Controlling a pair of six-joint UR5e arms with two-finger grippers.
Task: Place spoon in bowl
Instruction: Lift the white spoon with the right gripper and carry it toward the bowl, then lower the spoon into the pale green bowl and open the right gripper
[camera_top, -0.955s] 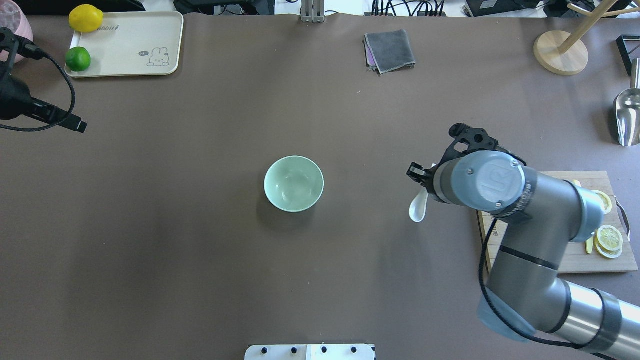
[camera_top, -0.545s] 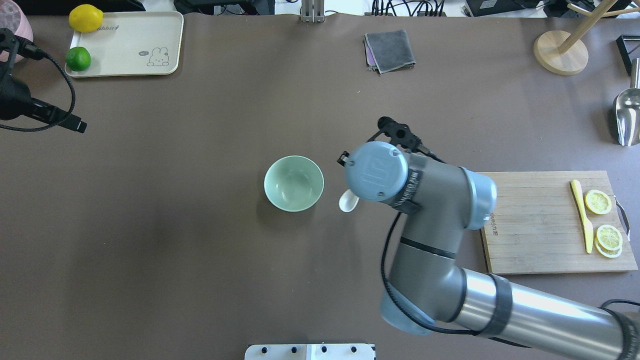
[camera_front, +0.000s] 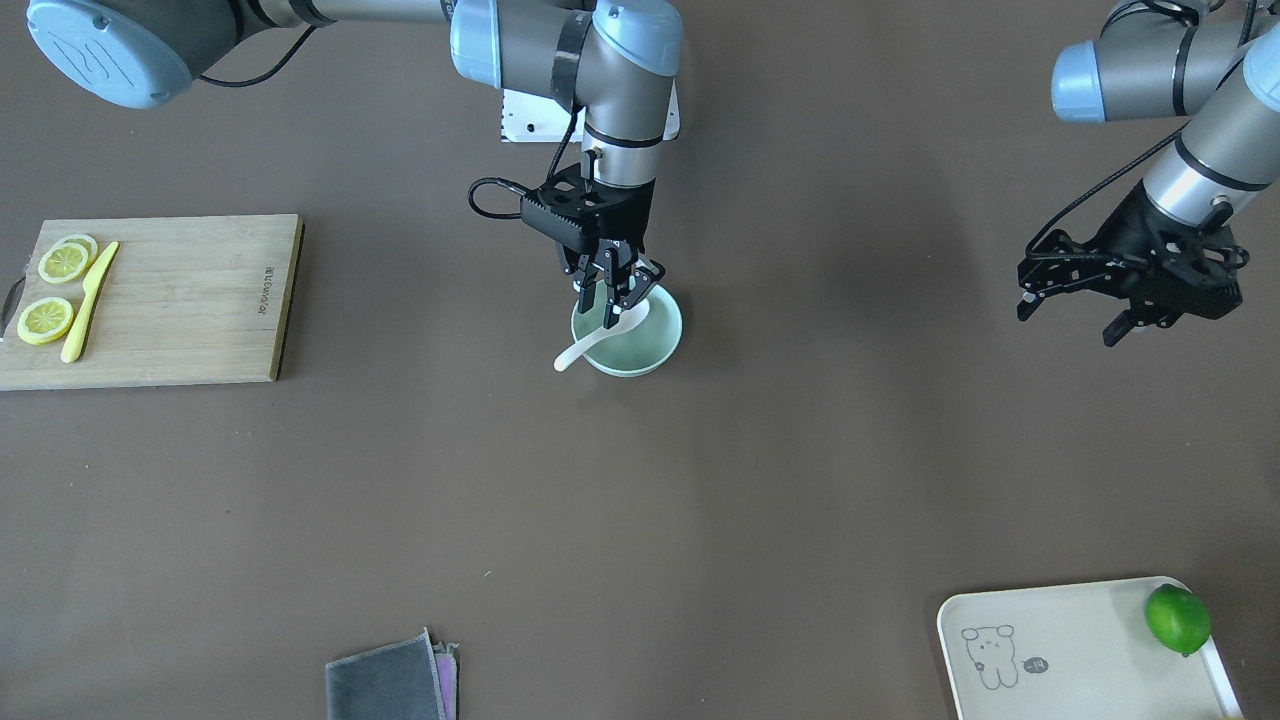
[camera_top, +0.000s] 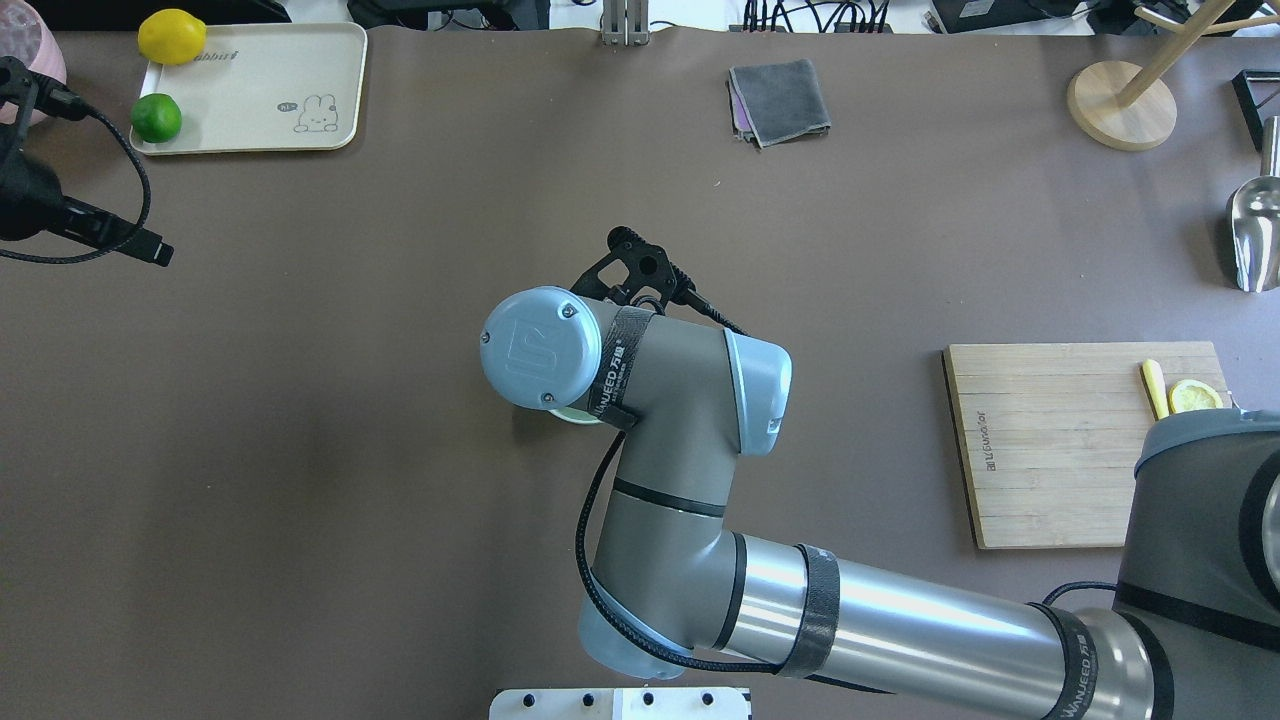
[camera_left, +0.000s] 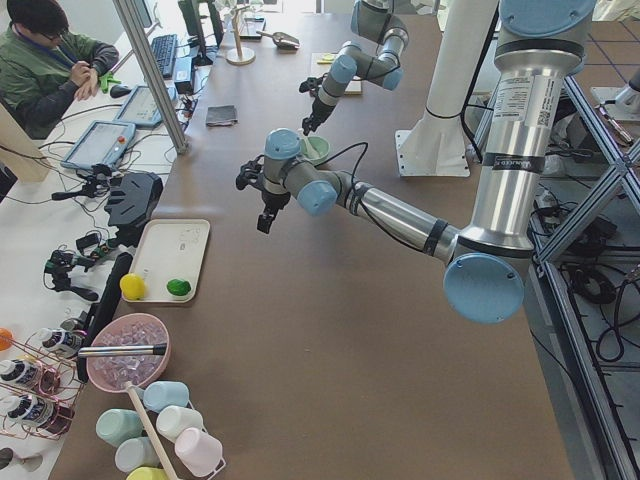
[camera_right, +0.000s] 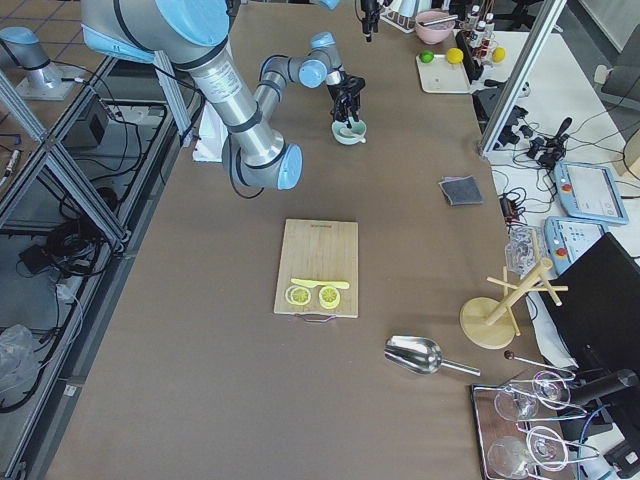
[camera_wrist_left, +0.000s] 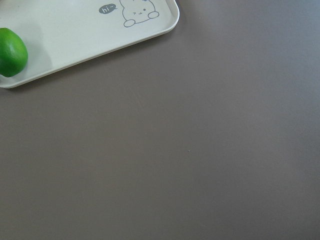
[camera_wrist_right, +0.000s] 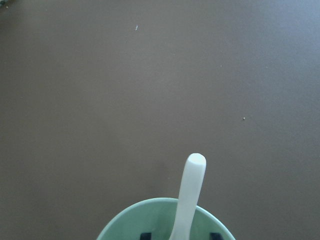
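Observation:
The pale green bowl (camera_front: 655, 345) stands mid-table. My right gripper (camera_front: 612, 305) hangs over its near-left part, opening around the white spoon (camera_front: 575, 352). The scoop is over the bowl's inside and the handle sticks out past the rim, tilted down. In the right wrist view the spoon handle (camera_wrist_right: 192, 185) rises over the bowl rim (camera_wrist_right: 150, 215). In the overhead view my right wrist hides the spoon and all but a sliver of the bowl (camera_top: 575, 417). My left gripper (camera_front: 1070, 322) is open and empty, held above the table far to the bowl's side.
A wooden cutting board (camera_front: 170, 300) with a yellow knife (camera_front: 88, 300) and lemon slices (camera_front: 60, 262) lies on my right. A cream tray (camera_front: 1060, 650) with a lime (camera_front: 1177, 618) sits at the far left corner. A grey cloth (camera_front: 385, 685) lies at the far edge.
My right arm has swung left with the spoon, from near the cutting board to over the bowl. The left arm has not moved.

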